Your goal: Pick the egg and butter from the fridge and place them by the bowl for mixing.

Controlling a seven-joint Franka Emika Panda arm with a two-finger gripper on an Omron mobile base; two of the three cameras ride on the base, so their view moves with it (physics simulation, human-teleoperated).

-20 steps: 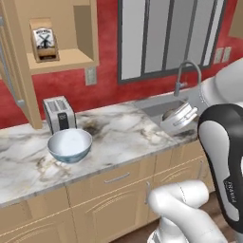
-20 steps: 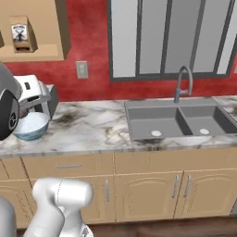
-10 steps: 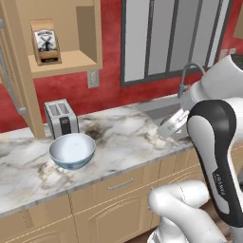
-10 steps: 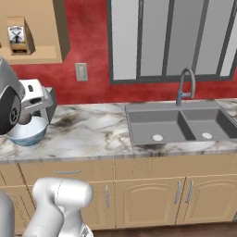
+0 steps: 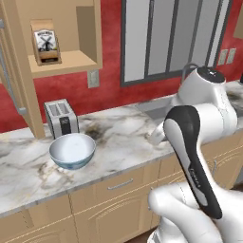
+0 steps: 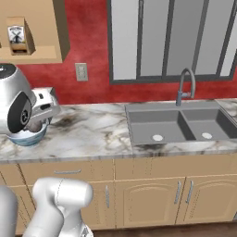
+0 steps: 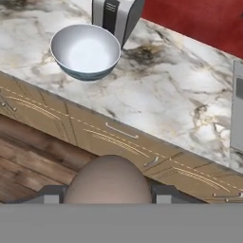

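Note:
In the hand view a brownish-tan egg (image 7: 108, 182) sits between my dark fingers (image 7: 47, 193), and my gripper (image 7: 108, 195) is shut on it. The gripper hangs in front of the counter, above the wooden floor, short of the counter's edge. The bowl (image 7: 85, 50), white inside and bluish-grey outside, stands on the marble counter (image 7: 161, 90) ahead and to the left, just in front of the toaster (image 7: 116, 14). The same bowl (image 5: 72, 151) lies left of my arm in the left base view. The butter and the fridge are out of view.
A silver toaster (image 5: 60, 118) stands behind the bowl against the red wall. A double sink (image 6: 176, 122) with a faucet (image 6: 185, 83) lies to the right. Tan drawers and cabinet doors (image 5: 118, 190) run under the counter. A coffee bag (image 5: 46, 40) sits on a wall shelf.
The whole scene has hardly moved in both base views, so the base has not driven along the counter. The bowl is now nearer. The grip on the egg is unchanged.

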